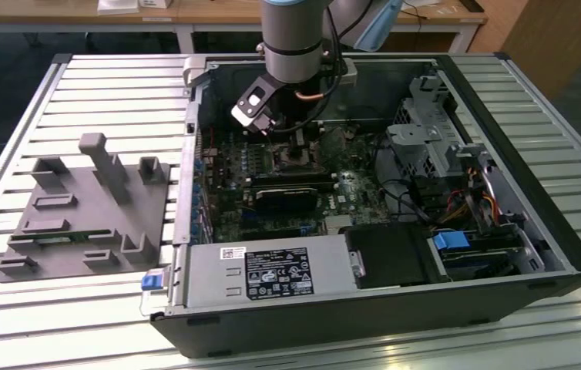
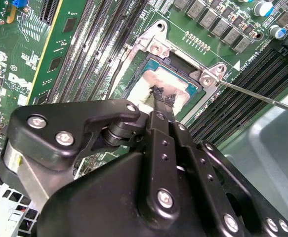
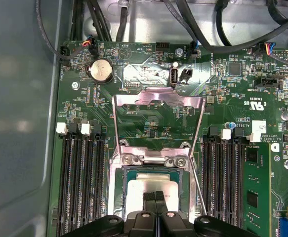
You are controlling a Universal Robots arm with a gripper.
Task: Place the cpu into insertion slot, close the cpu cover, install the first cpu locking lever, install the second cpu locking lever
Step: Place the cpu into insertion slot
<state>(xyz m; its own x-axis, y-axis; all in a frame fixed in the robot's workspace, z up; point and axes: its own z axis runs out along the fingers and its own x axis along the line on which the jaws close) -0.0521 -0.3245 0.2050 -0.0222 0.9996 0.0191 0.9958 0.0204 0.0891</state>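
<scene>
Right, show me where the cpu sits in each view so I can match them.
Exterior view: inside the insertion slot below the arm's wrist, too small to tell apart.
First wrist view: cpu just beyond the gripper tip.
Second wrist view: cpu, pale, beyond the gripper tip.
Shared landmark: black memory slots flanking it.

The cpu (image 3: 151, 185) is lying flat, dull silver top up, seated in the insertion slot (image 3: 116, 192) with its green edge just inside the rim, and the cpu cover (image 3: 158, 96), a thin silvery windowed frame, is tilted open on its hinge at the slot's edge.
</scene>
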